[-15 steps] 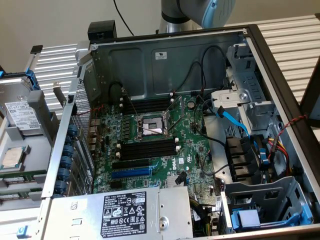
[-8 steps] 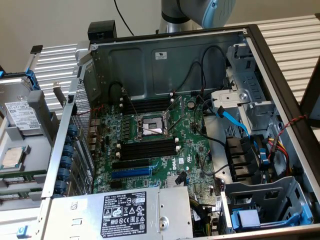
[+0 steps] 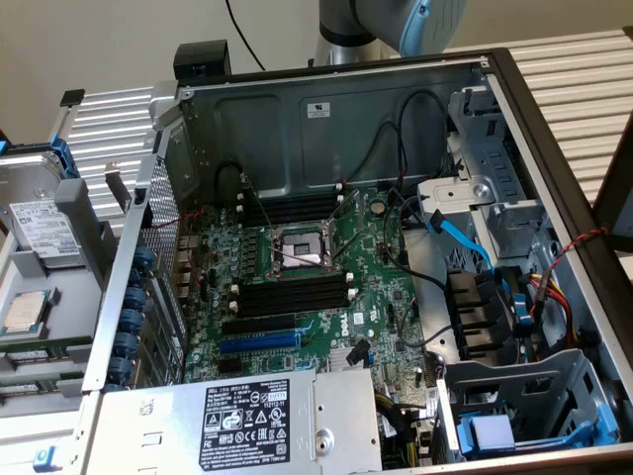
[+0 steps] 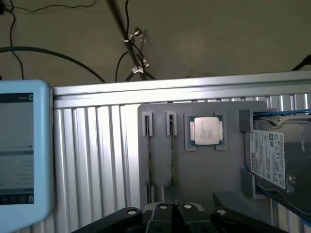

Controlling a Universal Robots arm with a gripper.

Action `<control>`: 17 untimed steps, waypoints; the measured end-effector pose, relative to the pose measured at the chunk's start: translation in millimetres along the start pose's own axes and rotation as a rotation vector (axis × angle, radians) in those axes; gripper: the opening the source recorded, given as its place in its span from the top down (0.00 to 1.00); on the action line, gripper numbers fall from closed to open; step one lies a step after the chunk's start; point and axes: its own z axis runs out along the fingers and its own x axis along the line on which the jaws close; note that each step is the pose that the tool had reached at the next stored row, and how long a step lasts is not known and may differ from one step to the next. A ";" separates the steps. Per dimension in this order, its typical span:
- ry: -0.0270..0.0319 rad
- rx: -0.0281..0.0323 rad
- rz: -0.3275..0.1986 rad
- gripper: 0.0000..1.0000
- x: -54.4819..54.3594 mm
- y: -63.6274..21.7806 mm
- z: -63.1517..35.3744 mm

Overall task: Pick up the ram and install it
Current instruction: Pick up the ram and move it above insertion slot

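Two ram sticks stand on edge in narrow slots of a grey holder tray; one ram sits beside the other ram. My gripper hovers over the near end of the second stick, fingers shut together with nothing seen between them. Whether it touches the stick I cannot tell. In the exterior view the tray lies at the left of the open computer case, with green ram edges showing. The black memory slots lie on the motherboard beside the CPU socket.
The tray also holds a CPU and a hard drive. A light-blue pendant lies on the ribbed metal table. Inside the case are a blue expansion slot, loose cables and a power supply. The arm's elbow looms behind the case.
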 end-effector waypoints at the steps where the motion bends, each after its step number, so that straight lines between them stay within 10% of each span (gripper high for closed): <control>1: 0.0001 0.0002 -0.004 0.89 0.1 0.0 0.7; 8: 0.0005 0.0004 -0.026 0.64 0.9 -0.4 7.7; 17: 0.0009 0.0006 -0.050 0.64 8.0 -2.7 22.3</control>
